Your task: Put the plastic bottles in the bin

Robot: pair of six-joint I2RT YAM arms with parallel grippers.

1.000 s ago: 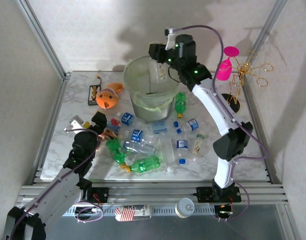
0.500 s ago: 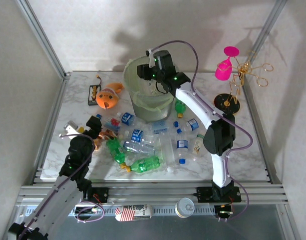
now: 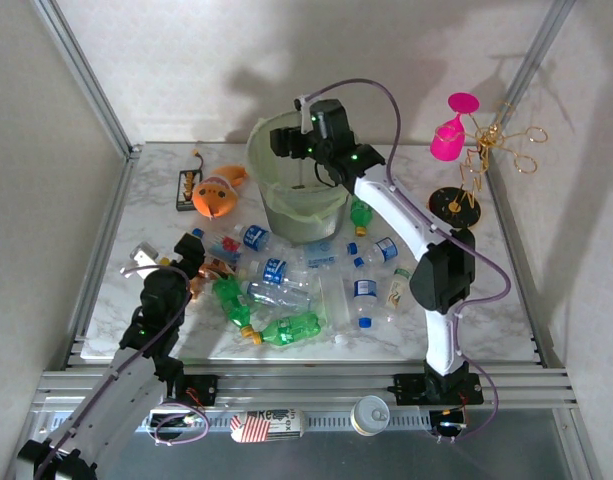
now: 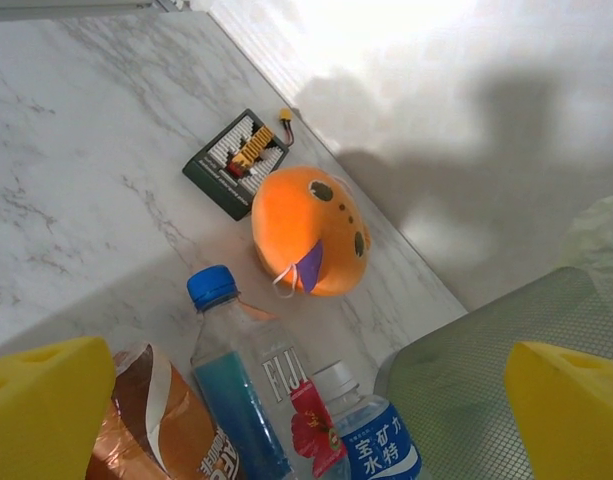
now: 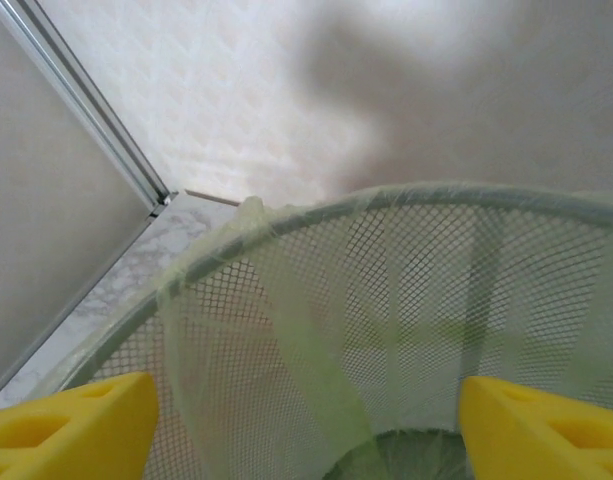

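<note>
Here, the right pincer (image 5: 306, 430) stands open over the mouth of the bin (image 5: 436, 270), its yellow fingertips (image 5: 66, 425) well apart and holding nothing, with the mesh wall and pale-green liner below them. Seen from above, it hangs inside the rim of the bin (image 3: 261, 150). The left pincer (image 4: 306, 420) is spread wide and empty too, well above the left of the desk (image 4: 66, 180), with a clear blue-capped bottle (image 4: 236, 370) and a brown snack packet (image 4: 156, 420) lying on the desk below its fingers. Just beyond sits the orange plush toy (image 4: 311, 230). The plastic bottles (image 3: 276, 270), clear and green, lie scattered on the desk in front of the bin.
</note>
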